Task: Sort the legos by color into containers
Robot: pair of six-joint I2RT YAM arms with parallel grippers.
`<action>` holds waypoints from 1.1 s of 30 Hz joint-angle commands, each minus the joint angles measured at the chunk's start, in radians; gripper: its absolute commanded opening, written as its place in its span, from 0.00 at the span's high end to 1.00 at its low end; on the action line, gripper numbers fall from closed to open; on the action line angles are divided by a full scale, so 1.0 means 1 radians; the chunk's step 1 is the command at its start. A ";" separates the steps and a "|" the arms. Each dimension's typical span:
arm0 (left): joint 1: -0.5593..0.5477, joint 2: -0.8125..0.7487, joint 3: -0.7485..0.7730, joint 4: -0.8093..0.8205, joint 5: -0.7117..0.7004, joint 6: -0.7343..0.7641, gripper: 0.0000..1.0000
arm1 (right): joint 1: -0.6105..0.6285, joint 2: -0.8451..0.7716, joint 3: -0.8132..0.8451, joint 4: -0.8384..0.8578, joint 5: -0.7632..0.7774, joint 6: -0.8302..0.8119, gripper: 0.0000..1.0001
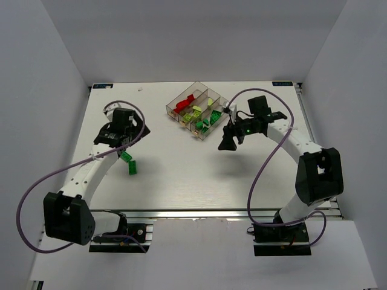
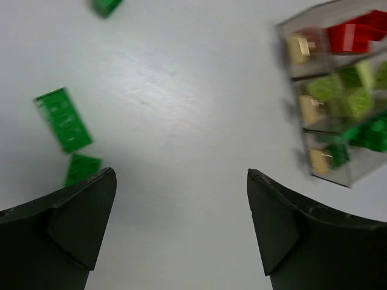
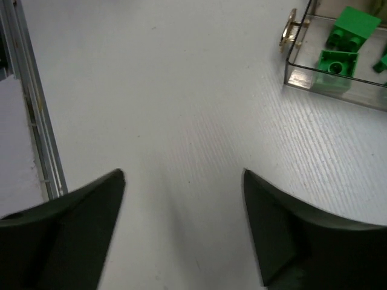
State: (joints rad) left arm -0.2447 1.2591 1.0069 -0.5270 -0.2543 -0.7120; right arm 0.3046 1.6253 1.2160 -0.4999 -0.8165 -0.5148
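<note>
Jaws spread, empty: left gripper (image 2: 181, 181) beside green legos (image 2: 63, 119) at frame left; right gripper (image 3: 184, 178), containers (image 3: 296, 71) upper right.

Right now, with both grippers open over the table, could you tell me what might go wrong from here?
1. Two green legos lie almost touching beside the left gripper, one partly hidden by it. A grab there may catch both or flick one away.
2. The right gripper hangs open close to a corner of the containers. A careless swing could bump them and spill the sorted legos.
</note>
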 commanded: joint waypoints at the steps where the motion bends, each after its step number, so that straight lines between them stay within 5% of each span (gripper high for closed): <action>1: 0.062 0.020 -0.019 -0.154 -0.075 -0.043 0.02 | 0.013 0.007 0.056 -0.028 0.037 -0.010 0.11; 19: 0.212 0.330 0.002 -0.100 -0.060 0.011 0.10 | 0.014 -0.045 0.002 0.054 0.079 -0.013 0.12; 25: 0.242 0.371 -0.008 -0.048 -0.034 0.039 0.16 | 0.013 -0.024 0.019 0.032 0.057 -0.013 0.23; 33: 0.243 0.457 0.024 -0.018 -0.003 0.065 0.29 | 0.011 -0.024 0.020 0.029 0.050 -0.010 0.24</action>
State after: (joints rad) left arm -0.0048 1.7054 0.9966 -0.5720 -0.2779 -0.6666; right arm 0.3210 1.6203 1.2201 -0.4759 -0.7376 -0.5167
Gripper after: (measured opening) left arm 0.715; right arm 0.763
